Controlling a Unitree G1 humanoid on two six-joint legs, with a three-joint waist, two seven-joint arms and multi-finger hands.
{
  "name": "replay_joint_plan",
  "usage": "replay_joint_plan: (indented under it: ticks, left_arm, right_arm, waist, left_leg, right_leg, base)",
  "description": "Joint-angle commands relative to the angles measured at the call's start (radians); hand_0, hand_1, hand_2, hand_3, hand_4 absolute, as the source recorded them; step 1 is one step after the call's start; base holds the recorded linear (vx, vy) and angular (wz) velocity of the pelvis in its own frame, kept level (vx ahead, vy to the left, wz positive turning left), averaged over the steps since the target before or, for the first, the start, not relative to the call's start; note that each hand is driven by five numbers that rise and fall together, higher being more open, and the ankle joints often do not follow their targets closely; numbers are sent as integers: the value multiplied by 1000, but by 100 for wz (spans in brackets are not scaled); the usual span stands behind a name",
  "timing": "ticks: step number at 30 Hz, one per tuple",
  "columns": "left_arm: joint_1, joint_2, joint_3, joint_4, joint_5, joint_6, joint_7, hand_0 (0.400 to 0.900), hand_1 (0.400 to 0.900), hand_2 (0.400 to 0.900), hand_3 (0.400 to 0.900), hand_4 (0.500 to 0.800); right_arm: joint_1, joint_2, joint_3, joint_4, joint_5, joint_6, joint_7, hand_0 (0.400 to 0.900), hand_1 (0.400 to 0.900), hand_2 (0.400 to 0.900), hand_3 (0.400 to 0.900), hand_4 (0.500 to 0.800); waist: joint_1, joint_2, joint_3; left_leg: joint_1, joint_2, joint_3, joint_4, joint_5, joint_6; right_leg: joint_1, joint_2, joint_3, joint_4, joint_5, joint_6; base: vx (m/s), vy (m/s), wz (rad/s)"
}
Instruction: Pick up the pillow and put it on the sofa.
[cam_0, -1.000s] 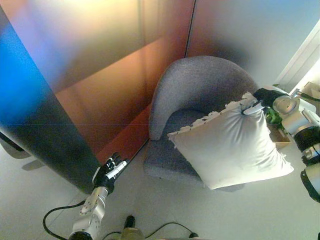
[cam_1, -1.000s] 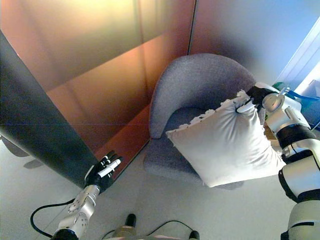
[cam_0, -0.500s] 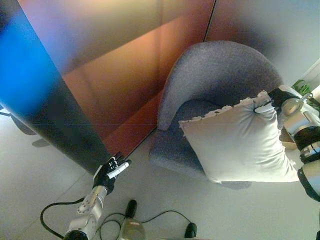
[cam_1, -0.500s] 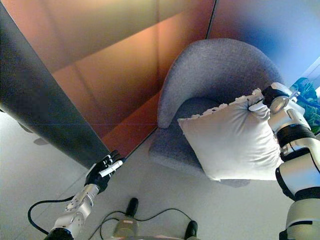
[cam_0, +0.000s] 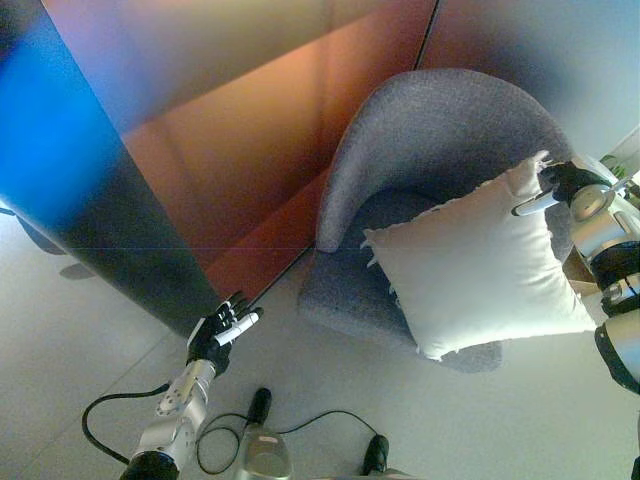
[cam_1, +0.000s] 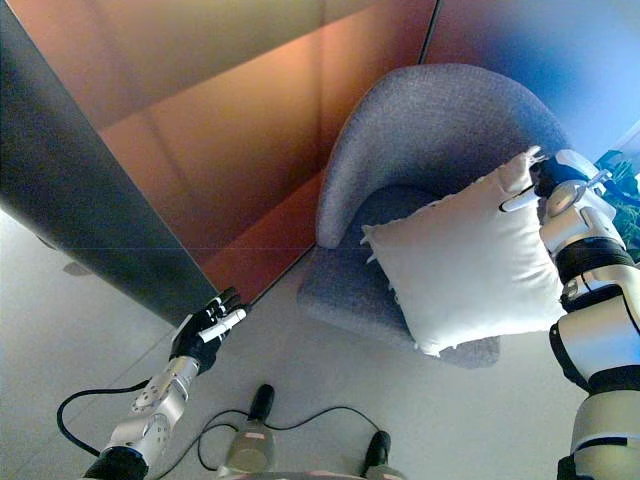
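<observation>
A white square pillow (cam_0: 478, 264) with a frilled edge hangs in front of the grey armchair (cam_0: 420, 150), over its seat and front edge. My right hand (cam_0: 562, 185) is opening at the pillow's upper right corner and letting it go. The pillow also shows in the right eye view (cam_1: 470, 262). My left hand (cam_0: 220, 328) is open and empty, low at the left above the floor, far from the pillow.
A tall orange-brown panel wall (cam_0: 240, 130) stands behind and left of the armchair. A dark grey panel (cam_0: 110, 250) juts out at the left, close to my left hand. A green plant (cam_1: 620, 185) shows at the right edge. Light floor (cam_0: 480, 420) lies in front.
The pillow's upper corner has gone down and back toward the armchair's backrest, and the pillow has turned more upright. The camera has shifted a little. My left hand stays low.
</observation>
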Motion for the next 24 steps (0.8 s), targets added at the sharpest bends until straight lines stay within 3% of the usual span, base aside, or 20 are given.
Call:
replay_joint_plan:
  ticks: [1, 18, 24]
  left_arm:
    - [-43, 51, -32, -99, -6, -61, -34, 900, 900, 900, 900, 800]
    - [23, 42, -3, -104, -11, -49, -66, 900, 900, 900, 900, 800]
    - [19, 16, 9, -65, -9, -60, -74, 900, 900, 900, 900, 800]
  right_arm:
    - [-175, -87, 65, 23, -77, -12, -88, 900, 900, 900, 900, 800]
    - [-42, -101, -35, -74, -95, -37, -136, 900, 900, 900, 900, 800]
    - [148, -34, -159, -219, -21, -51, -171, 900, 900, 900, 900, 800]
  waist:
    - [30, -30, -92]
    - [15, -30, -147]
    - [-14, -25, -156]
  left_leg:
    - [58, 8, 6, -7, -69, 19]
    - [113, 8, 37, -7, -85, 17]
    - [131, 4, 63, -7, -90, 21]
  right_leg:
    - [24, -79, 16, 3, -8, 48]
    - [73, -86, 16, 3, -20, 54]
    - [84, -93, 17, 3, -16, 56]
  base:
    - [100, 24, 3]
    - [30, 18, -2]
    - [-49, 25, -6]
